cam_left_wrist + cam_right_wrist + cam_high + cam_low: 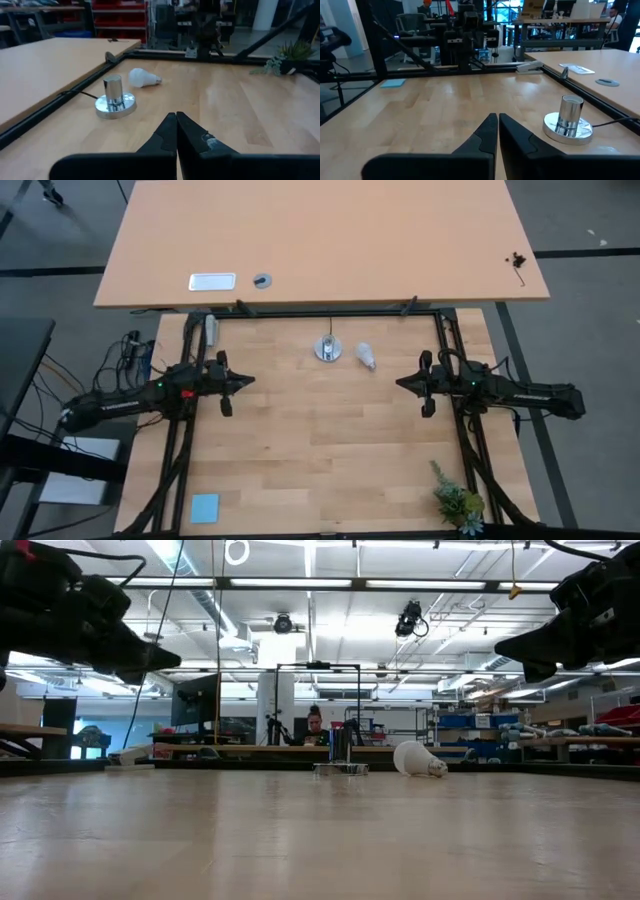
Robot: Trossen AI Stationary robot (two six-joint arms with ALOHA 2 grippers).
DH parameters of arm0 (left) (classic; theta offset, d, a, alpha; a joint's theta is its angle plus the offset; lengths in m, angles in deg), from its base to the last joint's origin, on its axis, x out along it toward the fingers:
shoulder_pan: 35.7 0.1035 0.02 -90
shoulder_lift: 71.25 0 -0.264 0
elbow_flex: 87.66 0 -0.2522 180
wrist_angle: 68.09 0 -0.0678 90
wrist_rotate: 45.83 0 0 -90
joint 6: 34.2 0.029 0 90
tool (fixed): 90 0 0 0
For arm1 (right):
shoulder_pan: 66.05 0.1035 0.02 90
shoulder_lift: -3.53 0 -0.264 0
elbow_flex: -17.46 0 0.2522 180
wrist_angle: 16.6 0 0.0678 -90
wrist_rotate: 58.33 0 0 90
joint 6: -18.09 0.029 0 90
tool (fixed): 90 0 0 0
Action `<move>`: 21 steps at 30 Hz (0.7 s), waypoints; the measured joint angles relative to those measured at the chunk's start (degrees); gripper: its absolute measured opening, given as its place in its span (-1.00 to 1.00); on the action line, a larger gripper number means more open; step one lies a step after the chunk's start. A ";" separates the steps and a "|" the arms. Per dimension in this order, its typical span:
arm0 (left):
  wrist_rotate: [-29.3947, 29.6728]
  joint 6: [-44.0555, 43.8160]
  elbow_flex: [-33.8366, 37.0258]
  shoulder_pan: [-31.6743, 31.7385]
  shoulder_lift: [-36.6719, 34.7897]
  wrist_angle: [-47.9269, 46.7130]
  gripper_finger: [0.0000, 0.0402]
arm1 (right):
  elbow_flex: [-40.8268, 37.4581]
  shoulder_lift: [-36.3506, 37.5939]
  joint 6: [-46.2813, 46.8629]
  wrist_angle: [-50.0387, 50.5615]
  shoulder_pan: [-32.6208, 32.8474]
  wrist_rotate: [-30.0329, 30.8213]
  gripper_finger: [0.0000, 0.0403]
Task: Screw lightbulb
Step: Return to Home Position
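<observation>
The white lightbulb [367, 357] lies on its side on the table near the far edge, its screw base toward the near right; it also shows in the low view [418, 759] and the left wrist view [143, 78]. The round silver socket disc [327, 348] with an upright metal barrel [113, 90] [568, 118] stands just left of it, a black cord running off toward the far edge. My left gripper [247, 380] is shut and empty at the table's left, above the table. My right gripper [401, 383] is shut and empty at the right, also raised.
A black frame [330, 312] borders the table's far edge and sides. A blue square pad [205, 507] lies at the near left corner, a small green plant [457, 502] at the near right. A second tabletop [320, 240] stands beyond the far edge. A person sits far behind.
</observation>
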 joint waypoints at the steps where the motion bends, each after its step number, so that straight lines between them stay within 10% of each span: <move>1: 0.45 -0.13 0.00 0.00 -3.00 -2.45 -0.99 | 0.00 0.00 0.00 -0.01 0.00 0.00 -0.87; 21: 0.25 -2.95 -0.15 0.00 -5.40 -2.13 -0.95 | 0.00 -0.04 0.00 -1.61 -0.02 -0.55 -0.89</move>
